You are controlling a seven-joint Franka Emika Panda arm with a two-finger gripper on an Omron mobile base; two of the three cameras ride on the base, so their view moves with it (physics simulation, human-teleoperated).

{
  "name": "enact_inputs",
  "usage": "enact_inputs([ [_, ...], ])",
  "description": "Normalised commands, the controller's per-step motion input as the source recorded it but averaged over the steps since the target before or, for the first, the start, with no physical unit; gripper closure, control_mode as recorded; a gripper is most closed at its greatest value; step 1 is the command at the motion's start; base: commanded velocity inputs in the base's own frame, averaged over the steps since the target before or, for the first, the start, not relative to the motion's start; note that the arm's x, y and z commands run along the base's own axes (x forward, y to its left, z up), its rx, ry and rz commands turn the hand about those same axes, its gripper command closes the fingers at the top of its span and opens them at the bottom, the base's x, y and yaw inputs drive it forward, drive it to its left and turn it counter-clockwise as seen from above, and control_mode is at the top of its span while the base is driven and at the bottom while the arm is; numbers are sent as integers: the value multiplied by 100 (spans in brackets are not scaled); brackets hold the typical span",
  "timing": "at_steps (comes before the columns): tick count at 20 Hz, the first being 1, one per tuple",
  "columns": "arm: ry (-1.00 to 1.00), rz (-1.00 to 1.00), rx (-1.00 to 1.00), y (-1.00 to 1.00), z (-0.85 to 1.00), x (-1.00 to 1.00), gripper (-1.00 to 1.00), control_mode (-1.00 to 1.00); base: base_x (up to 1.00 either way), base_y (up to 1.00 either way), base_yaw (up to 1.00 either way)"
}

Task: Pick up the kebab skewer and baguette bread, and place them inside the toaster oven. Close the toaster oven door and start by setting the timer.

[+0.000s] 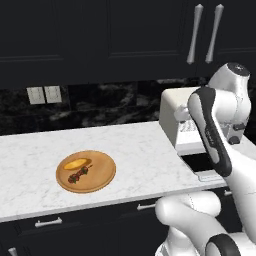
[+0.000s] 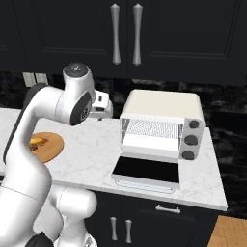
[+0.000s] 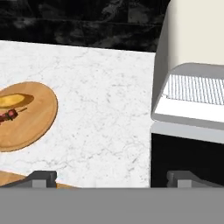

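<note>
The kebab skewer (image 1: 80, 174) and the golden baguette bread (image 1: 76, 163) lie side by side on a round wooden board (image 1: 100, 177) on the counter. From the hand view the skewer (image 3: 8, 115) and baguette (image 3: 13, 100) are at the left. The cream-white toaster oven (image 2: 161, 103) stands to the right with its wire rack (image 2: 152, 129) bare. The toaster oven door (image 2: 146, 171) is folded down flat. My gripper (image 3: 111, 178) hangs open and holds nothing, high over the counter between the board and the oven. Dark knobs (image 2: 191, 140) sit on the oven's right side.
The white marble counter (image 1: 140, 150) stretches between board and oven. Wall outlets (image 1: 44, 94) sit on the dark backsplash. Dark upper cabinets with silver handles (image 2: 125, 34) hang above. Drawers with handles (image 1: 49, 222) run below the counter's front edge.
</note>
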Motion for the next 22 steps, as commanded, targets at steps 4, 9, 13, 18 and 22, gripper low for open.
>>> enact_inputs([
  [4, -57, 31, 17, -100, -17, -57, -100, -100, 0, 0, 0],
  [9, -37, 25, 24, -100, -9, -3, -100, -100, 0, 0, 0],
  [13, -25, 10, 15, -78, -28, 22, -100, -100, 0, 0, 0],
  [18, -14, 0, 6, -39, -45, 83, -100, -100, 0, 0, 0],
  [22, -7, -13, 7, -2, -53, 97, -100, -100, 0, 0, 0],
])
